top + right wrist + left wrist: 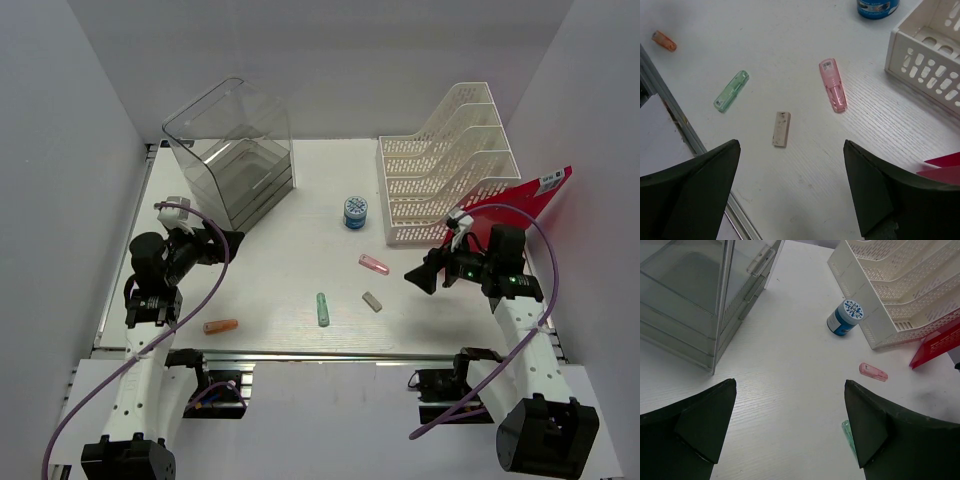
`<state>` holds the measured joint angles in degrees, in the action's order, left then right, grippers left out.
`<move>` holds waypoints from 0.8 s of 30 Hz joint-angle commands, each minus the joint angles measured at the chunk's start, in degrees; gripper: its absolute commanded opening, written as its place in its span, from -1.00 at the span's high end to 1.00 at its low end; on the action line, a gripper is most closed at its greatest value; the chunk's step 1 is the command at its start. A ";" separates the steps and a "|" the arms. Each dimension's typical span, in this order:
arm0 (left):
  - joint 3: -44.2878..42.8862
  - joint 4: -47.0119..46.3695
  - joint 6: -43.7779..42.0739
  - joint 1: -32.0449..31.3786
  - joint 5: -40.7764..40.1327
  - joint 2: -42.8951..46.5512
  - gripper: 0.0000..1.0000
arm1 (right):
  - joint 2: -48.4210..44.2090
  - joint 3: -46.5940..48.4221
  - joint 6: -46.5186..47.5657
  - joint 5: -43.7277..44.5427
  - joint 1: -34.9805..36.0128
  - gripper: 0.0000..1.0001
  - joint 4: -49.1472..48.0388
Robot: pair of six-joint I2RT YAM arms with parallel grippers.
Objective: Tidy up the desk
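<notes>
Desk [290, 230] lies beneath and ahead of the left hand [790, 425] and right hand [790, 185], both spread wide, holding nothing. Rigid, fixed, not for lifting; the handling is likely its loose bits: pink clip [833, 92], green clip [731, 90], grey block [781, 128] ahead of the right hand look light, hard, slick, best pinched across narrow sides. Surface smooth white woodgrain, metal rail [330, 355] behind the hands; white walls [60, 150] close in.
</notes>
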<state>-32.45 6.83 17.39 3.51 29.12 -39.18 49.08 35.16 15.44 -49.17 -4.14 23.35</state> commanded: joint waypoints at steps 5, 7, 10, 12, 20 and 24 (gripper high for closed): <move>-1.39 -0.06 -0.95 -0.17 -0.12 -0.02 -0.96 | -3.55 0.87 20.05 -11.38 0.54 -0.79 9.58; -1.48 -0.06 -0.86 -0.17 0.14 -0.20 -0.96 | -3.82 1.58 22.61 -9.65 1.33 -0.79 10.83; -1.48 -0.33 -0.95 -0.17 0.84 -0.64 -0.96 | -2.33 5.08 22.97 -5.15 3.43 -0.79 11.80; -1.48 -0.24 -0.95 -0.17 0.93 -0.72 -0.96 | 0.47 8.86 25.50 -5.41 6.32 -0.78 15.03; -1.39 -0.33 -0.78 -0.17 -0.29 -0.72 -0.96 | 7.15 13.70 19.36 1.25 23.72 -0.78 0.74; -1.48 -0.06 -1.04 -0.17 -0.74 -1.16 -0.95 | 25.30 27.02 13.86 10.92 34.60 0.36 -2.34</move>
<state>-32.45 6.83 17.12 3.51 29.02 -40.23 64.47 53.21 34.89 -46.74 25.06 28.47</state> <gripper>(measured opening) 0.978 0.544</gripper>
